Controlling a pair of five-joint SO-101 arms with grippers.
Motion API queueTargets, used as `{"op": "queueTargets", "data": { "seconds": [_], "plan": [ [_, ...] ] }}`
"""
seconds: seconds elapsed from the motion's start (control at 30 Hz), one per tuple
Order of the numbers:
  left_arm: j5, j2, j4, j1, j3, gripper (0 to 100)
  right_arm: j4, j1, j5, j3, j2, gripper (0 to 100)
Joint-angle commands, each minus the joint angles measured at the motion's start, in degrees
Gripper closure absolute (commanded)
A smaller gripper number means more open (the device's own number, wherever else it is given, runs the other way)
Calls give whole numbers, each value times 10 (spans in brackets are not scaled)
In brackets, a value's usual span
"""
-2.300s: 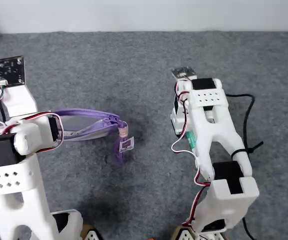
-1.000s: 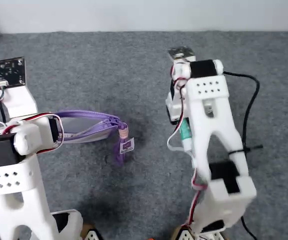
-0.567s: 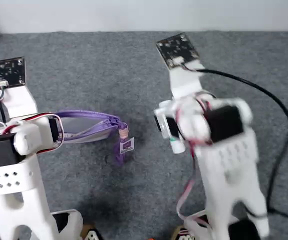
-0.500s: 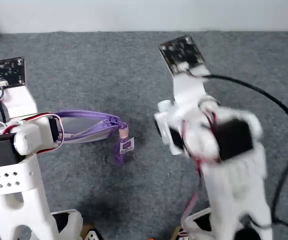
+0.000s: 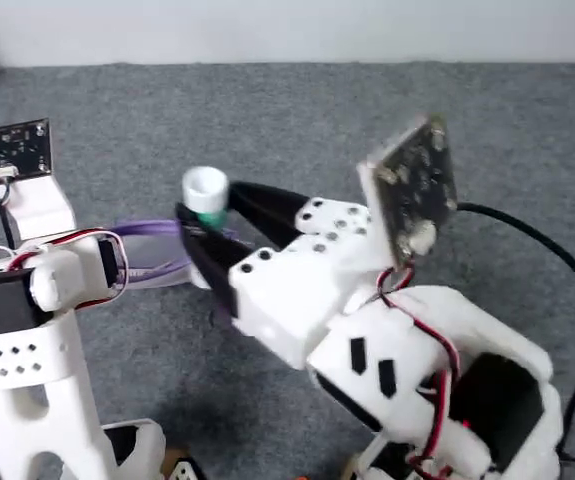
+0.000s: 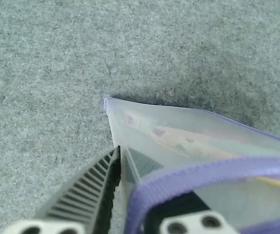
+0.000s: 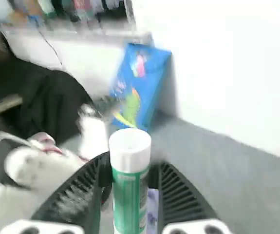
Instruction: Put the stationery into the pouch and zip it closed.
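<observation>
Right gripper (image 5: 209,200) is clamped around a glue stick (image 5: 205,188): both black ribbed fingers are pressed against the green body, and the white cap is carried uppermost, clear of the fingertips. From the high view the glue stick is seen held over the pouch (image 5: 147,229), above the end of it that lies farther from the left arm (image 5: 37,300). Whether the stick touches the pouch cannot be told.

The pouch is translucent, with purple zip edging. Its two purple edges are seen apart, so the mouth is open. It is pinched at one end by the left gripper (image 6: 125,158): one ribbed finger is laid against the outside of the wall, and the other is seen through the wall from inside. Pale, long items are made out inside the pouch, but they cannot be identified.

The grey, felt-like table (image 5: 267,110) is seen under both arms. In the right wrist view a blue packet (image 7: 139,85) is leaned against a white wall in the room behind.
</observation>
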Motion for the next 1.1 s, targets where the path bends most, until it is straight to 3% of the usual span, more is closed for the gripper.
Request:
{"op": "queueTargets", "data": {
  "seconds": [0.0,0.33,0.63,0.8,0.93,1.07],
  "plan": [
    [9,-13,-11,2,-2,987,-63,-7,-8,0,46,991],
    [9,-14,-13,2,-2,987,-111,-8,-11,68,109,990],
    [9,-14,-13,1,-2,987,-349,-8,41,321,42,991],
    [9,-14,-13,0,-2,987,-429,-8,76,411,15,991],
    [9,-13,-13,0,-2,987,-409,-9,77,434,-6,980],
    [9,-13,-13,1,-2,987,-327,-9,77,433,-51,843]
  ]
}}
